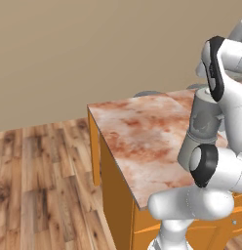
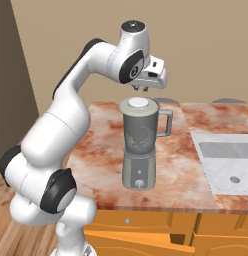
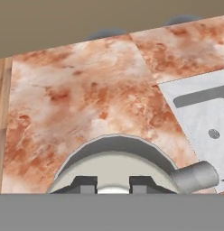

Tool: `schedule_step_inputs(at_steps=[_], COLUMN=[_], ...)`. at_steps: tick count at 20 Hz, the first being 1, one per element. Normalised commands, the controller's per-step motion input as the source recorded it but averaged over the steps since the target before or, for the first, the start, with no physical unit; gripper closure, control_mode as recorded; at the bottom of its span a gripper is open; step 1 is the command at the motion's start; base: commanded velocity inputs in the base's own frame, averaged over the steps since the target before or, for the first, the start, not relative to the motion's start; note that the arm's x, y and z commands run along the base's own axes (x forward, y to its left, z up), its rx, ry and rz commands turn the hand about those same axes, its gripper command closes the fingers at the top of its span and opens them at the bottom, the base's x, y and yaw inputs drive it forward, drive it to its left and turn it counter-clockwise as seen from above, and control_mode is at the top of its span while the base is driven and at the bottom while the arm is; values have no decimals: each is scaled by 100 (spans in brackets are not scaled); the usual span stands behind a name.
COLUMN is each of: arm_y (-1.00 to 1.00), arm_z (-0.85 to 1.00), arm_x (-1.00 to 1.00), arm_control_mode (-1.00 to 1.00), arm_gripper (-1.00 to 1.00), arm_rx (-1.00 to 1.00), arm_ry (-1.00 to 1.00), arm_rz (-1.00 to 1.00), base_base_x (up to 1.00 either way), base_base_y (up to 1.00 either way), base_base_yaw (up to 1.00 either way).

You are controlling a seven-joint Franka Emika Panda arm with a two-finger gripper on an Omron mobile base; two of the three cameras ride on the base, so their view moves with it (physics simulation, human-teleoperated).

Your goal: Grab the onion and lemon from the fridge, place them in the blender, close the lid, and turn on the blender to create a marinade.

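From behind on the left, the grey blender with its translucent jar (image 1: 206,124) stands on the mottled red-brown marble counter (image 1: 142,141), largely screened by the white arm. Its tapered base looks broad enough to sit steady.

From the right it reads plainly: the flat round grey lid with a white centre (image 2: 139,104) sits level on the jar's mouth, and the two-finger gripper (image 2: 141,89) hangs just above it, apart from it as far as I can tell. The fingers are drawn in narrow with nothing between them. The jar's side handle (image 2: 166,123) faces the pale sink basin (image 2: 226,160). The lid looks light, stiff and smooth, so I'd judge it slides easily; its rim or raised centre is the place to pinch. The small knob low on the base (image 2: 139,184) would want a fingertip press, not a grasp.

Looking along the hand, the lid's pale disc (image 3: 114,169) lies close beneath the dark fingertips (image 3: 86,184), the handle poking out at the right (image 3: 195,176). What the jar holds is hidden.
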Motion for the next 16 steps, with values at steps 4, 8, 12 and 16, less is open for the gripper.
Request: schedule_step_inputs(at_steps=[4,8,12,16], arm_y=[0,0,0,0], arm_z=[-3,-1,0,0], arm_x=[5,19,4,-2], arm_control_mode=[-100,-100,-100,-100], arm_gripper=[100,100,100,-100], arm_rx=[0,-1,0,0], arm_ry=[3,1,0,0], arm_rz=[0,1,2,0], base_base_x=[0,0,0,0], base_base_y=[0,0,0,0], base_base_yaw=[0,0,0,0])
